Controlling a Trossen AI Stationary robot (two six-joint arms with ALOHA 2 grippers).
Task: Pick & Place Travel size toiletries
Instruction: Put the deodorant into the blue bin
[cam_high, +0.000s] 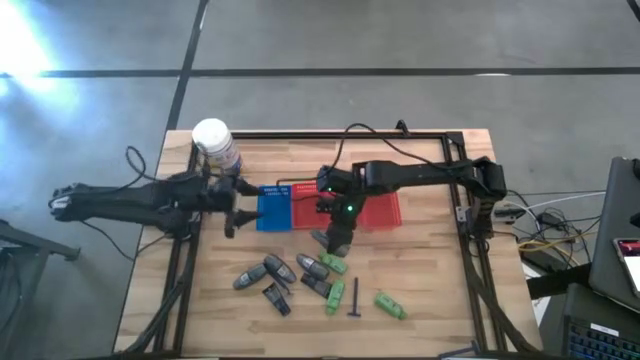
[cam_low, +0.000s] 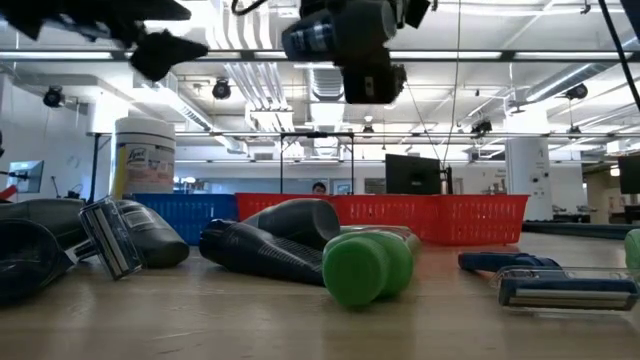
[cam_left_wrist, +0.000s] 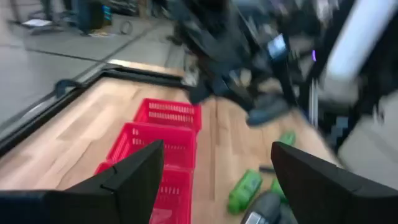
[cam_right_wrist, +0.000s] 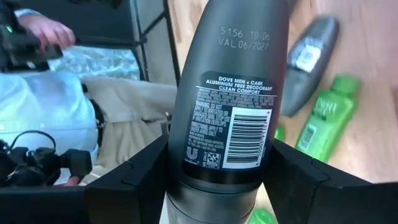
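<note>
The right tool is clamped on a grey Dove deodorant stick, held above the table at about 12 o'clock from the scattered toiletries, just in front of the red baskets. It looks rigid, light and smooth-sided, so squeezing its flat faces mid-body seems safest. The left tool moves with fingers apart near the blue basket.

The wooden bench carries a blue basket and three red baskets side by side near its middle. A white-lidded jar stands at the far left corner. Grey tubes, green bottles and a black T-shaped stick lie scattered across the near half.
</note>
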